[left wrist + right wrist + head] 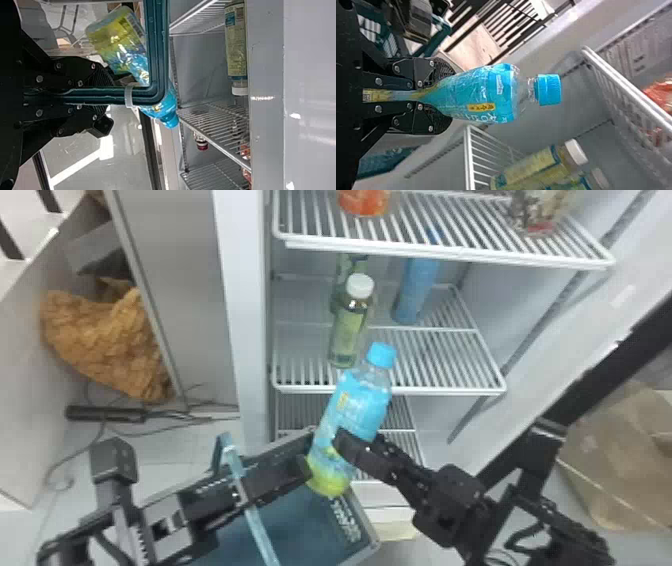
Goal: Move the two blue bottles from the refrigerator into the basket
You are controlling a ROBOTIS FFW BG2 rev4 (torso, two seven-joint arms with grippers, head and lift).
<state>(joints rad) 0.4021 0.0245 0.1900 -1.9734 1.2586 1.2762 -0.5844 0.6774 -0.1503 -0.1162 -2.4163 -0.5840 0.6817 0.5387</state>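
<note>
Black right claw (449, 96) of mine pinched the nearer blue bottle (357, 405) | long axis slanted, cap up toward the refrigerator (250, 315), base nearest the basket (300, 530) | left claw (105, 96) pinched the basket | second blue bottle (416, 287) stood far back

The near bottle (362, 402) was bright blue with a small yellow patch and white lettering, turning mottled blue and yellow-green towards its base; its cap (381, 356) was sky blue. The far bottle (415, 290) was mid-blue. The juice bottle (348, 332) was pale green, with a white lid (360, 285). The basket (300, 535) was dark teal with white markings, the shelf (450, 391) striped white, the bundle (100, 335) mottled golden brown.
</note>
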